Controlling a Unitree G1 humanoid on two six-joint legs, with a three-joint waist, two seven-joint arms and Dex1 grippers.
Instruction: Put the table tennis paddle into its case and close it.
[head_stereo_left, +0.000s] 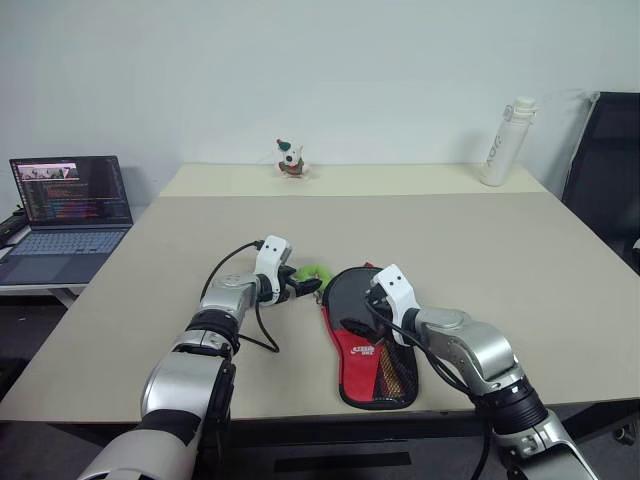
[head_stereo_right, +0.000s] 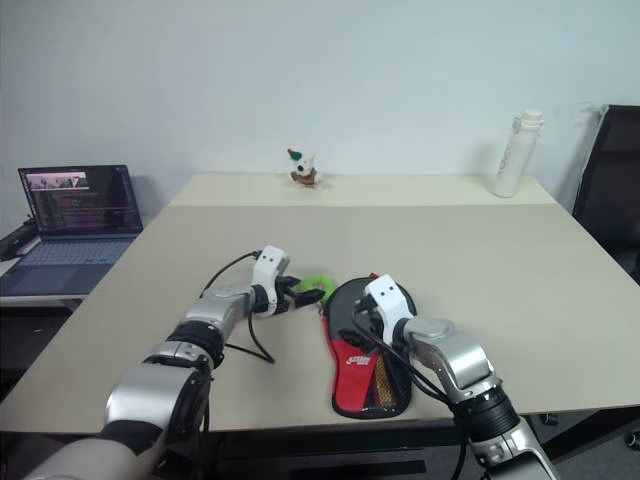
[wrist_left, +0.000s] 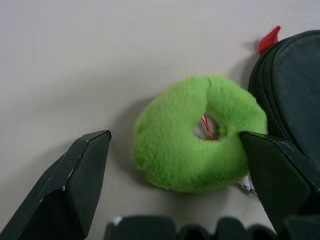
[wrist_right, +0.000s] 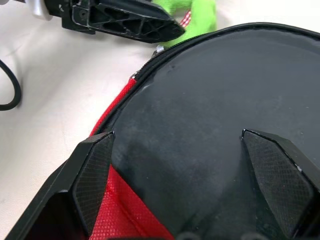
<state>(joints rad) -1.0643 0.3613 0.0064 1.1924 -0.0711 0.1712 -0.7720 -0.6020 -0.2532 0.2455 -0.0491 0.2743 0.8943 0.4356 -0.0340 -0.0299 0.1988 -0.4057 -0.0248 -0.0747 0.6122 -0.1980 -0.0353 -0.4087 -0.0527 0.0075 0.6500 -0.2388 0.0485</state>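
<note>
I see the case (head_stereo_left: 368, 340) lying near the tabletop's (head_stereo_left: 520, 270) front edge, zipper apparently shut; I judge the paddle inside and little left. My left claw (head_stereo_left: 305, 285) gapes wide around the green tag (wrist_left: 197, 132); my right claw (wrist_right: 192, 165) hangs wide over the case.

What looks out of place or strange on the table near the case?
Nothing is spilled or damaged. The case lies flat on the table. Its fluffy green tag sits between the open fingers of the left gripper. The right gripper hovers open over the case's black side.
</note>
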